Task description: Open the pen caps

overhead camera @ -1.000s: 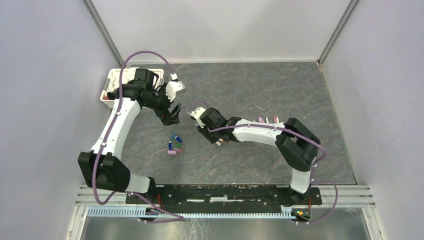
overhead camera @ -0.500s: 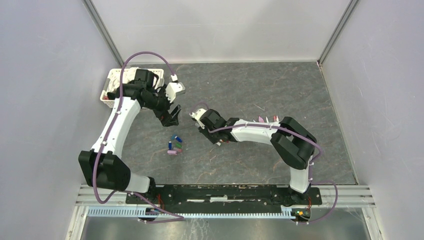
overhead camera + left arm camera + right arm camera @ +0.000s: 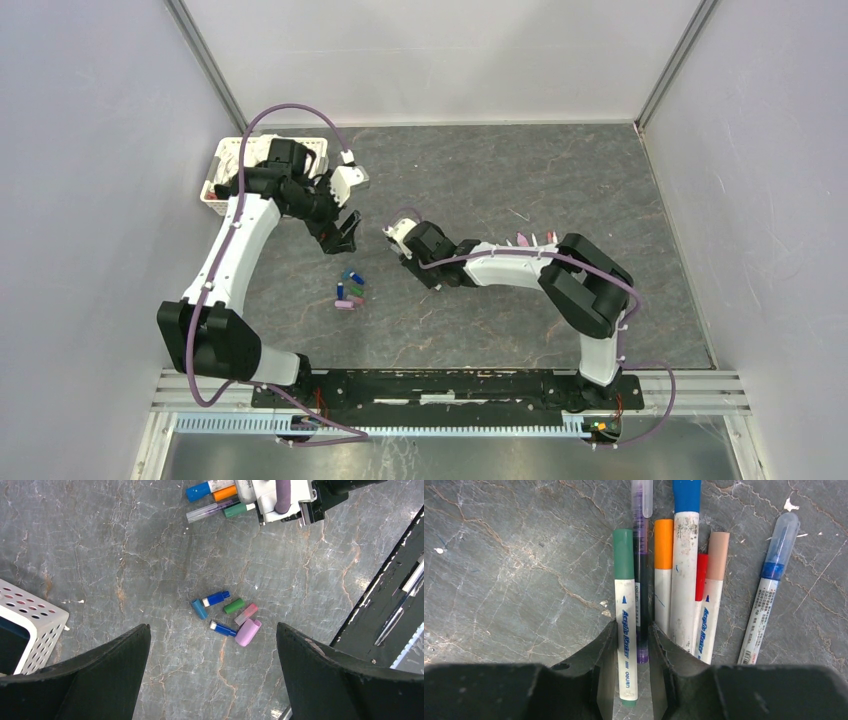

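The grey marbled table (image 3: 500, 170) carries a white perforated plastic basket (image 3: 35, 622) at its far left corner. Right of the basket and a little nearer, the left gripper (image 3: 343, 232) hangs above the table with its jaws spread wide, holding nothing. Farther right of the basket, the right gripper (image 3: 632, 627) sits low, its narrow jaws around but not yet closed on a green-capped white pen (image 3: 625, 595). A slim dark purple pen (image 3: 641, 555) lies in the same gap. 5 more capped pens (image 3: 685, 555) lie alongside. Right of the basket and nearer than it, below the left gripper, 6 loose pen caps (image 3: 234, 605) cluster: 3 blue, 1 green, 1 pink, 1 wider lilac.
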